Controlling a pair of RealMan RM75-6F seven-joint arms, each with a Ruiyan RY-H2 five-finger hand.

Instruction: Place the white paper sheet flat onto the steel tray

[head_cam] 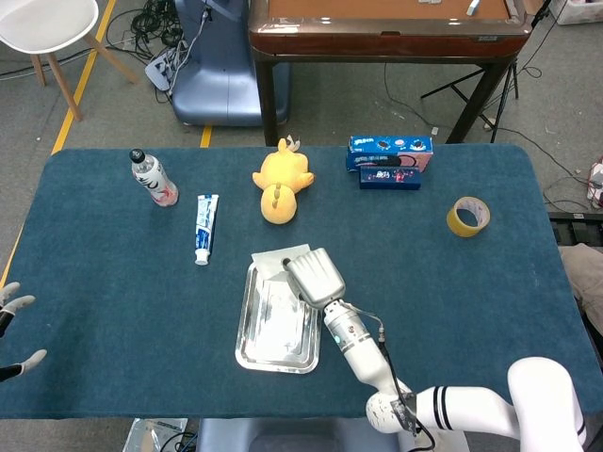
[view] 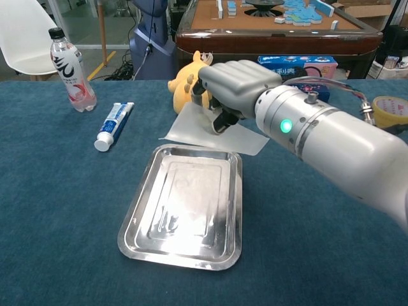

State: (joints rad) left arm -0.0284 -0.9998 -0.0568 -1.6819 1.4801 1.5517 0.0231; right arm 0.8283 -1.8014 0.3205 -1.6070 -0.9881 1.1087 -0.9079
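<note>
White paper sheet [view: 191, 127] hangs from your right hand [view: 234, 86], whose fingers are curled over it and pinch it; the sheet is lifted off the cloth, its near edge reaching over the far rim of the steel tray [view: 143, 197]. In the head view the sheet [head_cam: 273, 261] sits at the tray's [head_cam: 247, 320] 12 o'clock end, under your right hand [head_cam: 316, 278]. Your left hand [head_cam: 13, 330] is only partly visible at the table's 9 o'clock edge, fingers spread and holding nothing. From the tray, the yellow plush toy [head_cam: 279, 179] lies at 12 o'clock, the toothpaste tube [head_cam: 204, 229] at 10 o'clock, the water bottle [head_cam: 153, 177] beyond it, and the tape roll [head_cam: 467, 217] at 2 o'clock.
</note>
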